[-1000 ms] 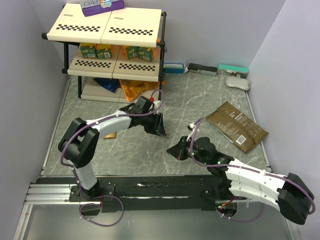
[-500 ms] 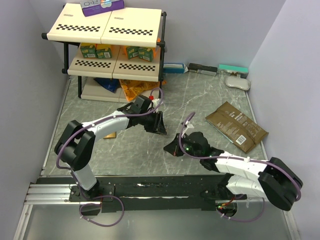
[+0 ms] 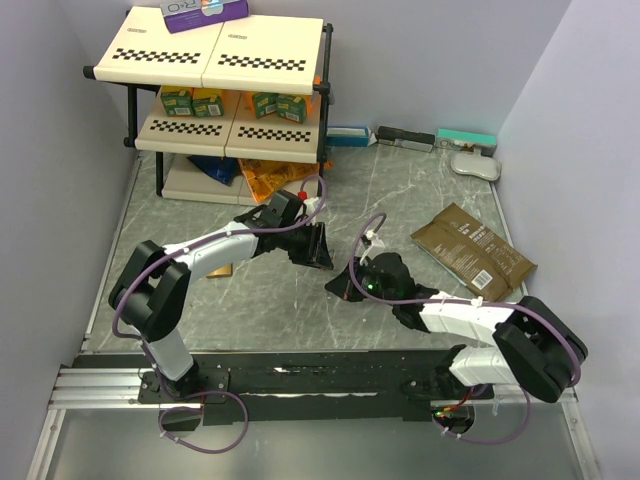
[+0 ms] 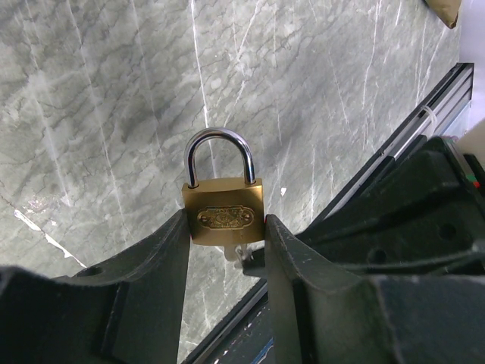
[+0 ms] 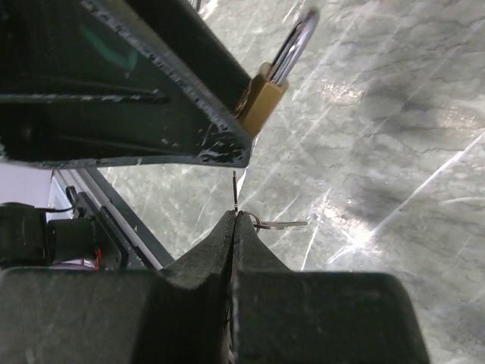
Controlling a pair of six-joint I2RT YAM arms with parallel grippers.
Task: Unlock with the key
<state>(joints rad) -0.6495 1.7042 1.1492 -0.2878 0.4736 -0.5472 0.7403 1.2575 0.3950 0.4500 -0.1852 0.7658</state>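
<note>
A brass padlock (image 4: 222, 216) with a closed steel shackle is pinched at its sides by my left gripper (image 4: 226, 227), held above the marble floor. In the right wrist view the same padlock (image 5: 261, 102) hangs beyond the left finger (image 5: 151, 91). My right gripper (image 5: 234, 216) is shut on the key (image 5: 236, 193), whose thin blade sticks up toward the padlock's underside without touching it. A ring with a second key (image 5: 284, 224) hangs beside the fingertips. From above, the right gripper (image 3: 345, 288) sits just below and right of the left gripper (image 3: 318, 250).
A white shelf rack (image 3: 225, 60) with small boxes stands at the back left. A brown flat packet (image 3: 473, 252) lies to the right. Several boxes (image 3: 405, 138) line the back wall. The black rail (image 3: 300, 380) runs along the near edge.
The right arm has swung left and forward, carrying the key up close under the left gripper. The left arm and padlock have stayed where they were.
</note>
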